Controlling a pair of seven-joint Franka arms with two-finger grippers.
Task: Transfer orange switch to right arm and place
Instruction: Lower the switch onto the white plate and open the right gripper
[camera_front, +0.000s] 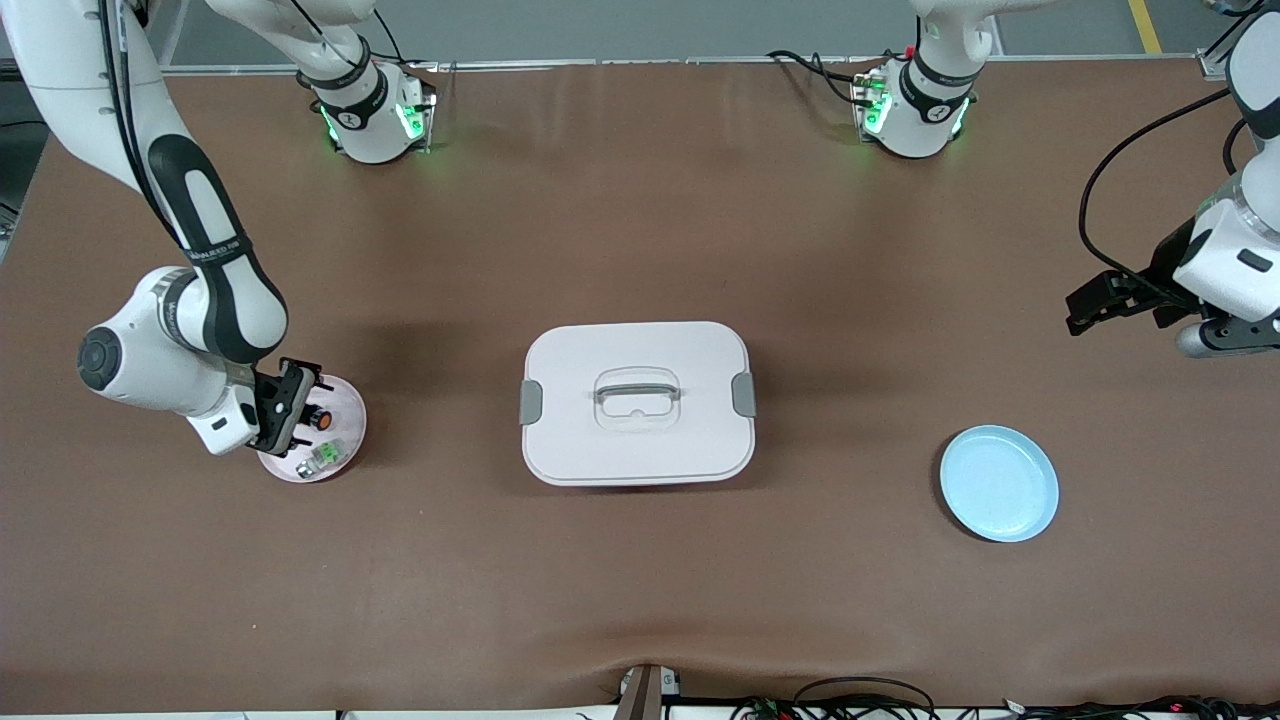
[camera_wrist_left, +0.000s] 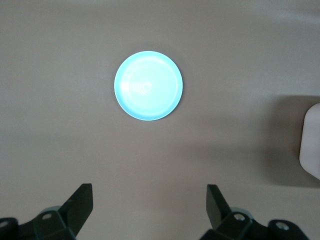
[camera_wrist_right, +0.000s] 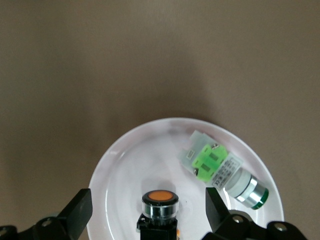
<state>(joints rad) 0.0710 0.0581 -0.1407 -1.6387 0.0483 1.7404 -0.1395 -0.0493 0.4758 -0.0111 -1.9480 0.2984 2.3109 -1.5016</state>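
Front view, table (camera_front: 640, 600): brown surface spanning the whole scene, both arm bases along its top edge.
White lidded box (camera_front: 637, 402): centre of the table, grey latch at each end, clear handle on the lid; it sits between the two plates, well apart from both.
Right arm (camera_front: 200, 270): reaches down to the pink plate at its own end of the table.
Blue plate (camera_front: 998, 483): toward the left arm's end, nearer the front camera than the box; also seen bare in the left wrist view (camera_wrist_left: 148, 85).
Pink plate (camera_front: 345, 435): toward the right arm's end, partly covered by the right gripper.
Left gripper (camera_front: 1095, 305): waits up in the air over bare table near the blue plate, fingers spread, holding nothing.
Right gripper (camera_front: 290, 405): low over the pink plate, fingers released and standing wide to either side of the orange switch.
Green-and-white component (camera_wrist_right: 222, 172): lies on its side in the pink plate, just beside the switch.
Orange switch (camera_wrist_right: 159, 205): lies on its side in the pink plate, orange cap toward the box, between the open fingers; no finger visibly grips it.
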